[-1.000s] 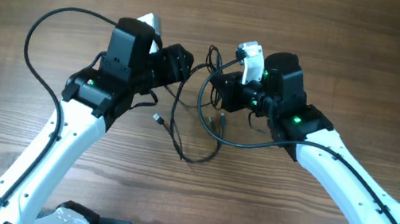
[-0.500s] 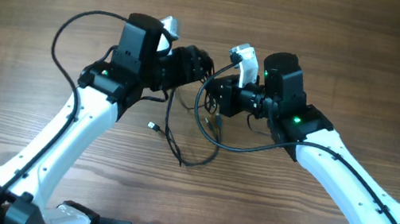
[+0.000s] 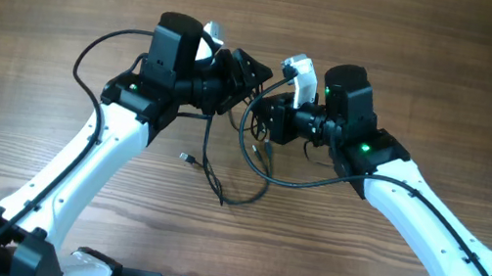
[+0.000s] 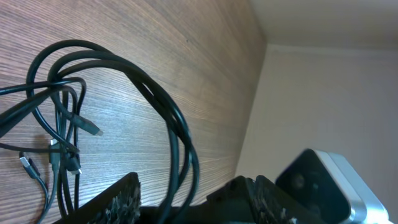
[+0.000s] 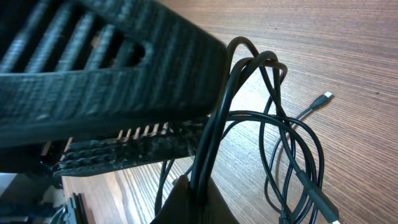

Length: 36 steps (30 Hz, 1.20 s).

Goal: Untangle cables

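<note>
The left gripper (image 3: pixel 247 67) is held spread wide near the middle of the counter (image 3: pixel 457 53), toward its far edge. A loop of the cables (image 4: pixel 179 124) is seen passing between its jaws without being pinched. Loose strands are draped from there toward the near edge, and a plug (image 3: pixel 185 157) is laid flat on the wood. Just to the right, the bundle is clamped in the closed right gripper (image 3: pixel 266 121).
</note>
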Available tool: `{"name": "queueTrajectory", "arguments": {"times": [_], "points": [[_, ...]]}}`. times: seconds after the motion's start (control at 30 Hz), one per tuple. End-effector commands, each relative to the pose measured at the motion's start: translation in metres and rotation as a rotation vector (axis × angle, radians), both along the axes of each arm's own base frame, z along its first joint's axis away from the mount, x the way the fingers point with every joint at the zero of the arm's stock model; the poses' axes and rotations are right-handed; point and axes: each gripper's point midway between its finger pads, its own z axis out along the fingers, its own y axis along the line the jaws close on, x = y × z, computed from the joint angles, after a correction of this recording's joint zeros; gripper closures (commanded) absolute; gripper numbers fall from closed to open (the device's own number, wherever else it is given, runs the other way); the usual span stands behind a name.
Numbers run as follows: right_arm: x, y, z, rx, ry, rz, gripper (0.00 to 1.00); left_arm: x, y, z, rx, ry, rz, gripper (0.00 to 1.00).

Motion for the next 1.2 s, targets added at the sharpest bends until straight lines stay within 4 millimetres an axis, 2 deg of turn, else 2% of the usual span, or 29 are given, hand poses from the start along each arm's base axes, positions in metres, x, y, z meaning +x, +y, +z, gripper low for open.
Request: {"name": "queueTrajectory", "arguments": {"times": [0.0, 0.13, 0.2, 0.23, 0.3, 0.33, 0.4, 0.47, 0.5, 0.57, 0.77, 0.87, 0.93, 1.07, 1.13, 1.17], "points": [[-0.003, 0.006, 0.018, 0.035, -0.041, 0.048, 0.96, 0.007, 0.001, -0.016, 0.007, 0.047, 0.024, 0.42], [-0.004, 0.006, 0.018, 0.037, -0.040, 0.053, 0.96, 0.012, -0.001, -0.023, 0.009, 0.050, 0.024, 0.51], [-0.004, 0.006, 0.018, 0.037, -0.041, 0.053, 0.96, 0.017, -0.002, -0.017, -0.003, 0.016, 0.025, 0.65], [-0.004, 0.006, 0.018, 0.037, -0.040, 0.052, 0.96, 0.021, -0.003, -0.013, -0.012, -0.008, 0.025, 0.77], [-0.003, 0.005, 0.017, 0.032, -0.041, 0.044, 0.96, 0.025, -0.005, -0.006, -0.024, -0.043, 0.024, 0.94], [0.000, 0.003, 0.015, 0.017, -0.040, 0.023, 0.96, 0.027, -0.006, -0.003, -0.030, -0.058, 0.024, 0.96], [0.006, -0.004, 0.007, -0.025, -0.034, -0.027, 0.93, 0.030, -0.005, 0.000, -0.032, -0.085, 0.022, 0.96], [0.013, -0.015, -0.004, -0.088, -0.025, -0.097, 0.64, 0.033, -0.002, 0.002, -0.025, -0.107, 0.020, 0.96], [0.017, -0.023, -0.010, -0.127, -0.020, -0.139, 0.45, 0.034, 0.000, 0.002, -0.011, -0.127, 0.012, 0.96], [0.025, -0.035, -0.018, -0.186, -0.025, -0.210, 0.32, 0.032, 0.001, 0.000, 0.014, -0.157, -0.027, 0.96], [0.041, -0.055, -0.022, -0.268, -0.069, -0.331, 0.30, 0.009, -0.012, 0.004, -0.004, -0.234, -0.226, 0.96], [0.043, -0.058, -0.022, -0.280, -0.073, -0.343, 0.27, 0.003, -0.016, 0.005, 0.003, -0.296, -0.303, 0.96], [0.033, -0.043, -0.019, -0.230, -0.068, -0.245, 0.21, 0.003, -0.012, 0.003, 0.023, -0.319, -0.316, 0.96], [-0.011, -0.001, 0.001, -0.072, -0.118, 0.130, 0.21, 0.014, 0.005, 0.004, 0.032, -0.321, -0.271, 0.96], [-0.018, 0.001, 0.002, -0.062, -0.125, 0.179, 0.21, 0.018, 0.012, 0.003, 0.051, -0.352, -0.275, 0.96], [-0.014, -0.004, -0.003, -0.090, -0.119, 0.150, 0.21, 0.018, 0.014, 0.003, 0.065, -0.370, -0.283, 0.96]]}}
